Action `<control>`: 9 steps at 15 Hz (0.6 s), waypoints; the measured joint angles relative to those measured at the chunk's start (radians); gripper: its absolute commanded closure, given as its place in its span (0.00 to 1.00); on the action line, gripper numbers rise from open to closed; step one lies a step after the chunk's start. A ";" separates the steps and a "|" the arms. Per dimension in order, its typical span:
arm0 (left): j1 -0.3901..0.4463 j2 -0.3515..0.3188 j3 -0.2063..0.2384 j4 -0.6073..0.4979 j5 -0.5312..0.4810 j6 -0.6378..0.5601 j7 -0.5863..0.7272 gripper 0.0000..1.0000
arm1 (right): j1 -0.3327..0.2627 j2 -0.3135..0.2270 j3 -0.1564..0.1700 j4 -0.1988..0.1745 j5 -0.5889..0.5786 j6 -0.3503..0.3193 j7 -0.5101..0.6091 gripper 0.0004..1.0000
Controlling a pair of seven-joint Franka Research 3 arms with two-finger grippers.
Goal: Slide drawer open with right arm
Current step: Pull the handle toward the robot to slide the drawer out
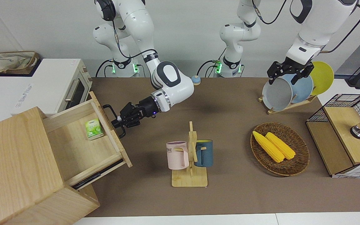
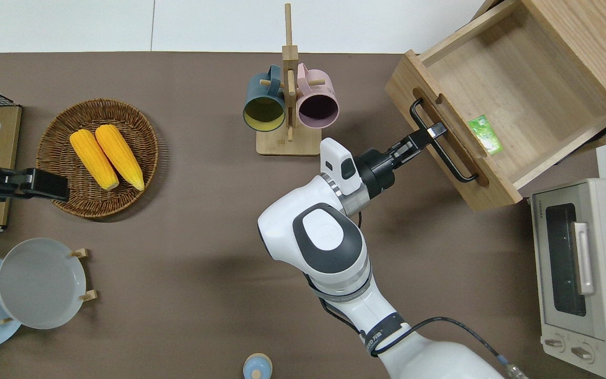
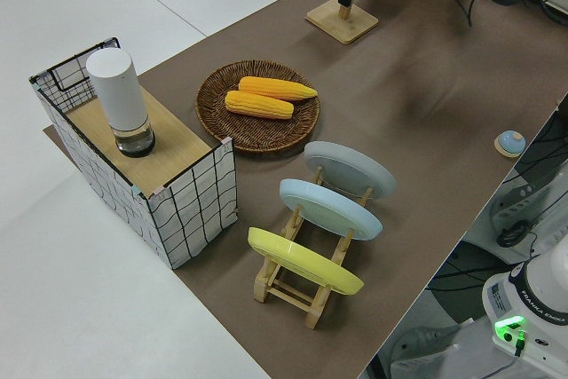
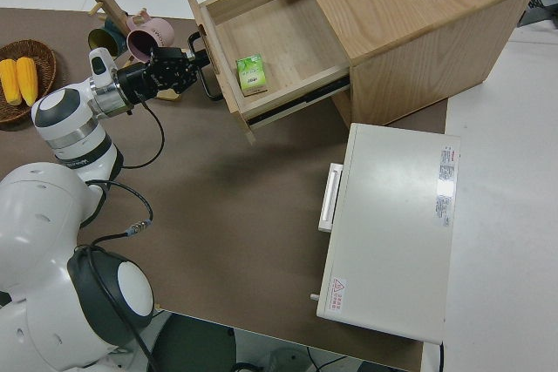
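A brown table (image 2: 187, 231) is shown. At its corner toward the right arm's end, farthest from the robots, a big pale wooden box (image 1: 14, 162) stands with its drawer (image 2: 497, 100) pulled well out; a small green packet (image 2: 484, 135) lies inside. The right arm (image 2: 329, 242) is stretched toward the drawer front, its hand (image 2: 429, 131) closed on the black bar handle (image 2: 442, 147), whose long axis runs across the pulling direction. The pull is judged to run back along the forearm. The left arm is parked.
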 measured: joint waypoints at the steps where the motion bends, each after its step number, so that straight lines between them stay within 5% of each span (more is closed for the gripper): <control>1: 0.000 0.000 0.000 0.000 0.000 0.000 0.000 0.01 | 0.006 0.000 0.000 0.000 0.002 -0.004 0.000 1.00; 9: 0.000 0.000 0.000 0.000 0.000 0.000 0.000 0.01 | 0.028 0.000 0.000 0.000 0.015 -0.021 0.000 1.00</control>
